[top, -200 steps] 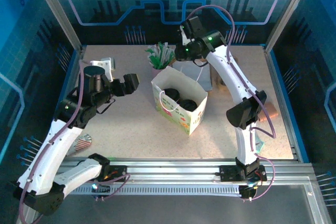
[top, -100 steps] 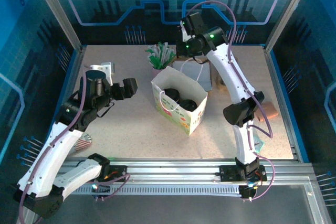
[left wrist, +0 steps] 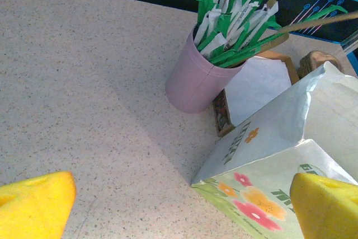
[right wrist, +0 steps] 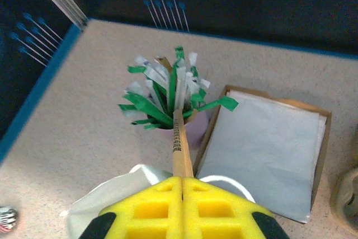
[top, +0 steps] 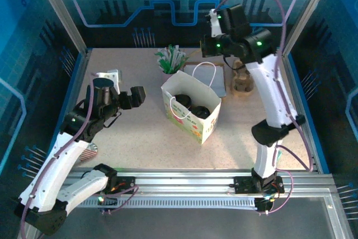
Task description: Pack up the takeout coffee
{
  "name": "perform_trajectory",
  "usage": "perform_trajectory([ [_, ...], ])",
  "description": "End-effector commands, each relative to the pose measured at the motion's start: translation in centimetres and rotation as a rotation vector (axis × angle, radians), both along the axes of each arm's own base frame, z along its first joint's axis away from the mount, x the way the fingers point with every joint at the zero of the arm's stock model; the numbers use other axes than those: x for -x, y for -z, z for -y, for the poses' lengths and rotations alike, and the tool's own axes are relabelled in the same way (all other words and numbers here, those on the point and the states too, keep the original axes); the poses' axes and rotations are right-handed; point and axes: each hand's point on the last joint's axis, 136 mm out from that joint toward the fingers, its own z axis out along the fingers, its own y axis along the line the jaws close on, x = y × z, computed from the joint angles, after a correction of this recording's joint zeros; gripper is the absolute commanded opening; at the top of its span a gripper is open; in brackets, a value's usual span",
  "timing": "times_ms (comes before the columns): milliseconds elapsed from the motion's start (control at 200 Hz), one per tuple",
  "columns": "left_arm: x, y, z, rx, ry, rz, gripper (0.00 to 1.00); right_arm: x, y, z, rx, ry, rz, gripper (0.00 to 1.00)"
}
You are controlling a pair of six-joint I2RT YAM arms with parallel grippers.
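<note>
1. A flowered paper bag (top: 197, 124) stands on the bench (top: 128, 138); the takeout coffee (top: 182, 103) sits inside, black lids (top: 200, 111) up.
2. The pink cup (left wrist: 193, 79) behind it holds green-and-white sachets (left wrist: 229, 12).
3. The left gripper (left wrist: 179, 205) hovers beside the bag, fingers (left wrist: 33, 205) wide apart.
4. The right gripper (right wrist: 182, 182) is raised high, fingers (right wrist: 151, 205) pinching a wooden stick (right wrist: 180, 138).

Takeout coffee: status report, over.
Left tool open, left of paper bag. Right tool shut on wooden stick, tip toward pink sachet cup. Two black lids inside bag.
</note>
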Motion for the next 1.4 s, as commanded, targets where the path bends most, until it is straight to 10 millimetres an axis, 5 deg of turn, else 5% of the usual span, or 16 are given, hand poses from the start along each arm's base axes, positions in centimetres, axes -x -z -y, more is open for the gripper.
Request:
perform_trajectory([
  [0,-0.1,-0.6,-0.6,-0.018,-0.017,0.035,0.99,3.5,-3.5,1.6,-0.014,-0.025,0.082,0.0],
  [260,-0.1,-0.5,-1.0,-0.034,-0.032,0.04,0.99,11.2,-6.7,5.5,-0.062,-0.056,0.162,0.0],
  [400,-0.1,-0.3,-1.1,-0.034,-0.037,0.04,0.99,15.1,-5.0,6.0,-0.086,-0.121,0.114,0.0],
  [520,-0.1,-0.2,-1.0,-0.027,-0.039,0.04,0.99,16.8,-1.7,5.7,-0.04,-0.152,0.029,0.0],
  [720,-0.2,0.2,-1.0,-0.025,-0.041,0.031,0.99,17.0,2.9,3.7,0.075,-0.187,-0.054,0.0],
  [951,0.0,0.7,-1.2,-0.034,-0.045,0.026,0.99,14.0,7.6,2.2,0.283,-0.091,-0.117,0.0],
  [1166,0.0,1.1,-1.2,-0.042,-0.043,0.021,0.99,12.5,11.1,-1.4,0.326,-0.149,-0.198,0.0],
  [1321,0.0,1.3,-1.2,-0.046,-0.04,0.017,0.99,12.2,12.4,-3.0,0.371,-0.172,-0.244,0.13],
  [1396,-0.1,1.4,-1.2,-0.046,-0.039,0.016,0.99,11.8,11.7,-2.8,0.384,-0.156,-0.232,0.29],
])
